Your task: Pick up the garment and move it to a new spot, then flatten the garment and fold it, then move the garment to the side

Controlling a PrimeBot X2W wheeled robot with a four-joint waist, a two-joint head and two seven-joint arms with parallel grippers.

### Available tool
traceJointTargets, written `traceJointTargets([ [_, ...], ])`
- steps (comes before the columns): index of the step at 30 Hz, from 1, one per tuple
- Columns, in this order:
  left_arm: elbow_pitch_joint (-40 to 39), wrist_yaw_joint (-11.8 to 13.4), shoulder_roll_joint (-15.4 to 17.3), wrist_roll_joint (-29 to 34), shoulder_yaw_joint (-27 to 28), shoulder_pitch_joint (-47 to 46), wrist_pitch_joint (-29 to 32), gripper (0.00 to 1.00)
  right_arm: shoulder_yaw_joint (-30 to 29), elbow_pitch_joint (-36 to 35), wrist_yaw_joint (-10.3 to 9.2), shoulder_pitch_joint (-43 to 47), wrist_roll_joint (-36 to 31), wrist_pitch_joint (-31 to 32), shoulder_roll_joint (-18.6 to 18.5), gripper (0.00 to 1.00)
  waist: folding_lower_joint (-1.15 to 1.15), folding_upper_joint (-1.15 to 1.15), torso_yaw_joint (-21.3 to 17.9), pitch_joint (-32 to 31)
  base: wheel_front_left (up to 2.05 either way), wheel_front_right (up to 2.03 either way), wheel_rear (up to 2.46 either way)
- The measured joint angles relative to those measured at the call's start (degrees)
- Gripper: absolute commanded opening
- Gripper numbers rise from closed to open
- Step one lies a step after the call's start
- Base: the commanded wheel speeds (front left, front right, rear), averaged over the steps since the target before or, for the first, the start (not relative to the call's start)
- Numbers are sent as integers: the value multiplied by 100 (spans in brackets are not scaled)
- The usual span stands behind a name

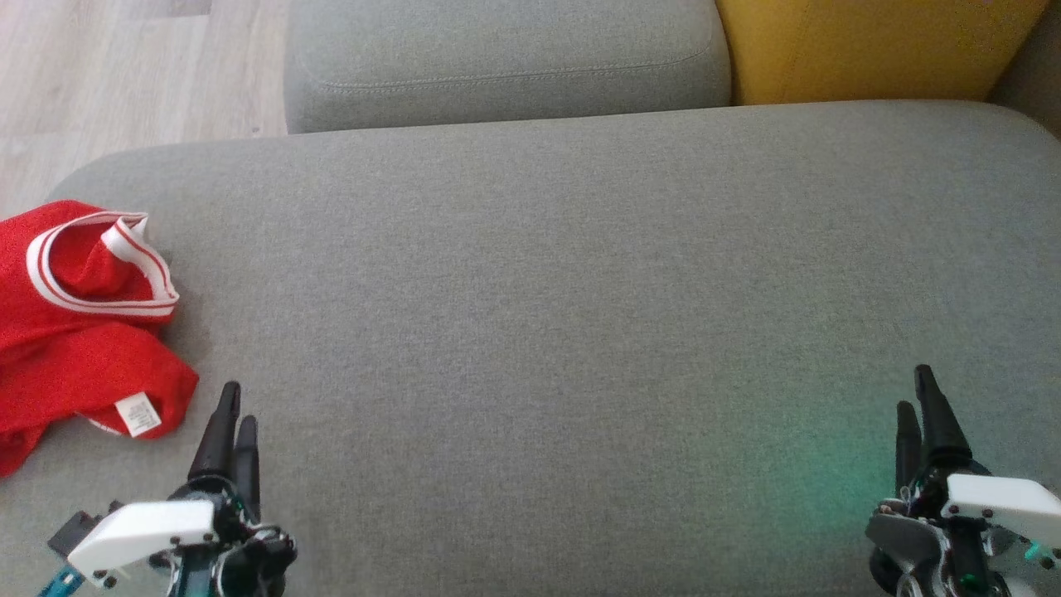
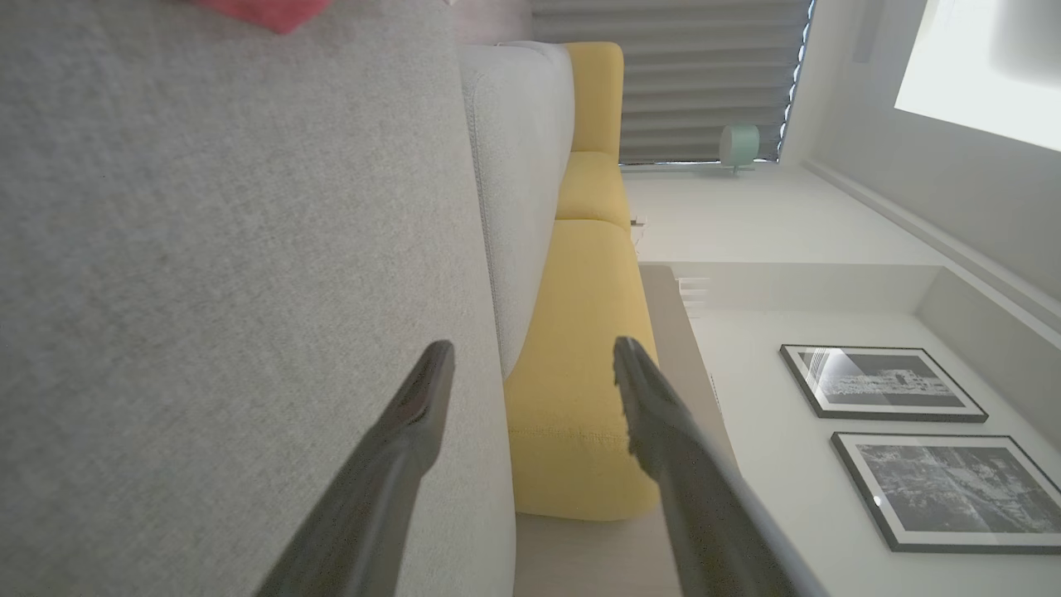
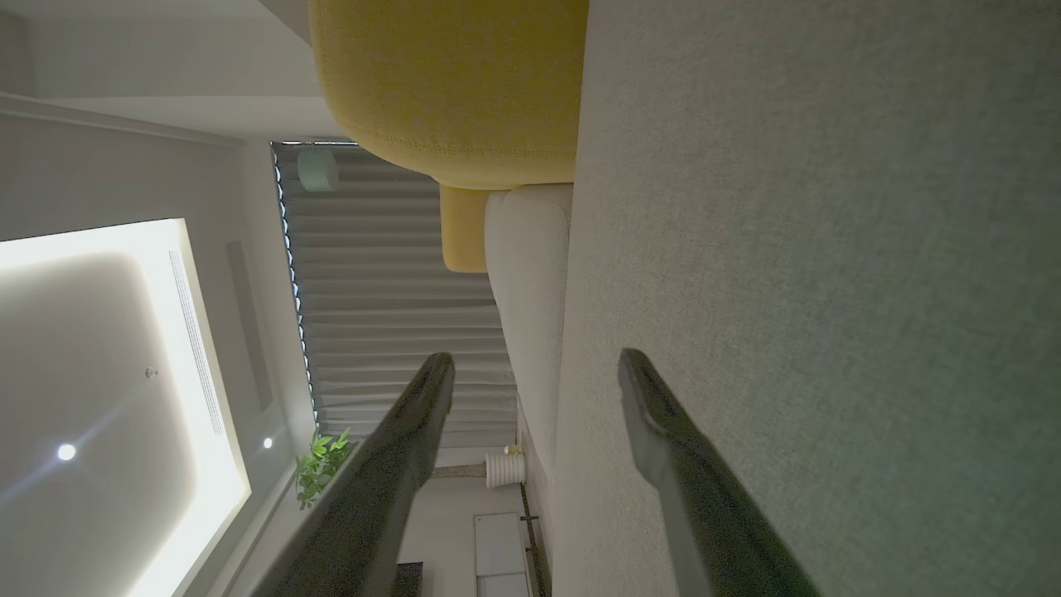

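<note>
Looking down on a wide grey seat cushion (image 1: 580,290), most of its fabric bare. A grey back cushion (image 1: 497,58) sits behind it, a yellow cushion (image 1: 862,50) at far right, pale wood floor (image 1: 124,75) at far left. Wrist views catch a pleated grey curtain, two framed pictures (image 2: 883,381) on a white wall and a lit ceiling panel (image 3: 99,373). The red garment (image 1: 75,332), with a white-striped collar, lies crumpled at the cushion's left edge, white care label (image 1: 138,414) facing up. The left gripper (image 1: 239,404) hovers just beside the garment's near right corner, not touching, jaws wide apart, holding nothing. The right gripper (image 1: 913,388) is well apart on the opposite side, jaws equally spread, empty.
</note>
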Motion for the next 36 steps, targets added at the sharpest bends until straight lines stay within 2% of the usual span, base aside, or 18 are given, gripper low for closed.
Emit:
traceJointTargets([
  [10, -315, -1, 15, 957, -70, -130, -163, 100, 92, -225, 0, -34, -856, -192, -46, 100, 0, 0, 35, 10, 0, 0, 0],
  [26, -683, 2, 43, 2763, -334, -129, -408, 100, 272, -586, 0, -39, -2721, -330, -100, 100, 0, 0, 80, -20, 0, 0, 0],
  [36, -886, 134, 151, 3702, -564, -128, -579, 100, 404, -719, 0, -38, -3643, -421, -122, 100, 0, 0, 93, -34, 0, 0, 0],
])
